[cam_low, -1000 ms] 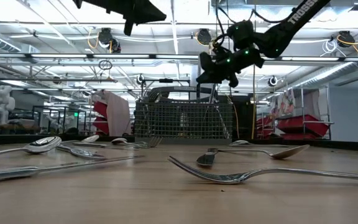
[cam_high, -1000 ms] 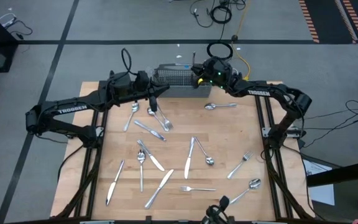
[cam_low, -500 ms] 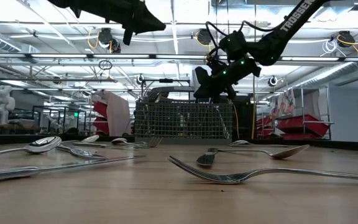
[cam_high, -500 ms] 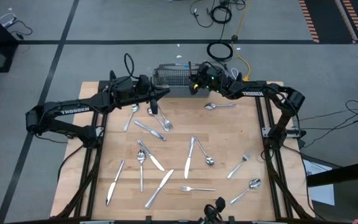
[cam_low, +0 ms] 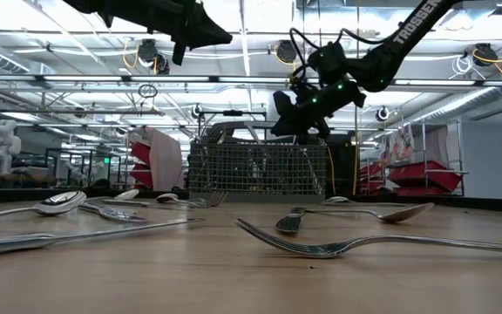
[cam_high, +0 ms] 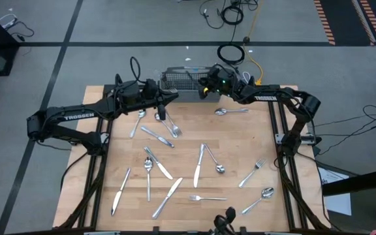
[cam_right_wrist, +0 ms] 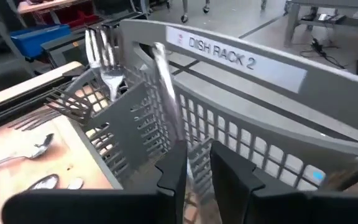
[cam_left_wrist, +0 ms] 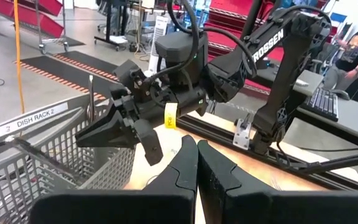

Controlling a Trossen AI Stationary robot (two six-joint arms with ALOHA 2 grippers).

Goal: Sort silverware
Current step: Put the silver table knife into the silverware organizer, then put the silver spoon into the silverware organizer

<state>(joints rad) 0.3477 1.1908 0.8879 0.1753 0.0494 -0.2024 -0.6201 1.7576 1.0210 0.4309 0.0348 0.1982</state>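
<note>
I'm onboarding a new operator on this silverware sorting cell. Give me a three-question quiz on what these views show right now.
1. True or false: the left gripper is gripping the rim of the basket.
2. The right gripper hangs above: A) the basket, B) the table's near edge, C) the floor.
3. Fill in: the label on the basket reads "DISH ____ 2".

Key: 1 false, it is shut on nothing, clear of the basket. 2 A. 3 RACK.

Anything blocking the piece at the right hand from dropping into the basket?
Nothing visible does. The right hand sits over the basket, and the utensil stands in the compartment ahead; the left hand waits nearby.
</note>
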